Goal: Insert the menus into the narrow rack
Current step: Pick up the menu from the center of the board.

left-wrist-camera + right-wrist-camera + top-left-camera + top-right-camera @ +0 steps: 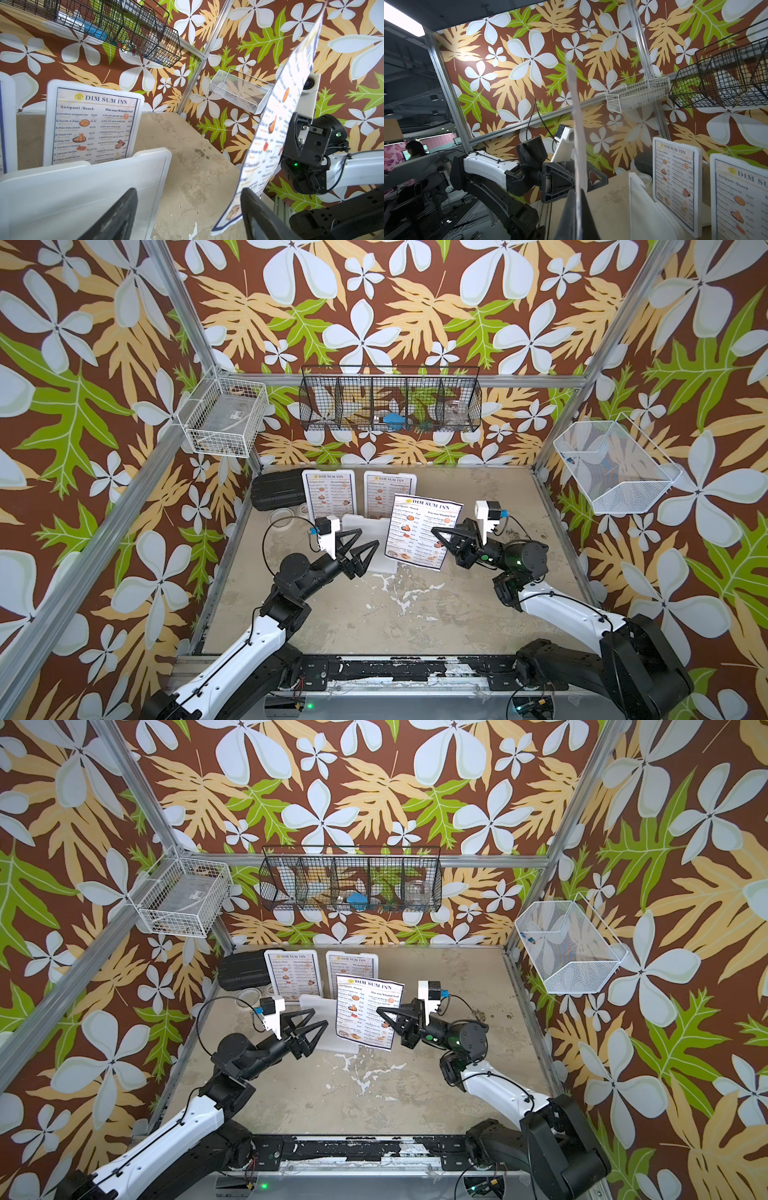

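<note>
Nearest on the stained beige worktop [374, 614]: L claw [369, 538] [321, 1016], jaws spread, holding nothing. In the left wrist view one of its black fingers [116, 216] sits in front of a low plain white rounded-corner panel [374, 522] [83, 197].

Just right of that, R claw [434, 529] [377, 1007] is pressed together, pinching the right edge of a thin glossy white "DIM SUM INN" menu sheet w/ dark blue border [419, 531] [365, 1006] [276, 133]. The sheet is upright, slightly tilted, between both claws. Can't tell if its lower edge touches the worktop.

Behind the low panel, two more menus [328, 493] [384, 493] stand upright side by side, each backed by a taller white panel [52, 87].

Back left corner: black plastic case [278, 491].

On the far wall: long black wire basket [390, 400]. Side walls: white wire basket [224, 418] and white mesh basket [611, 466].
</note>
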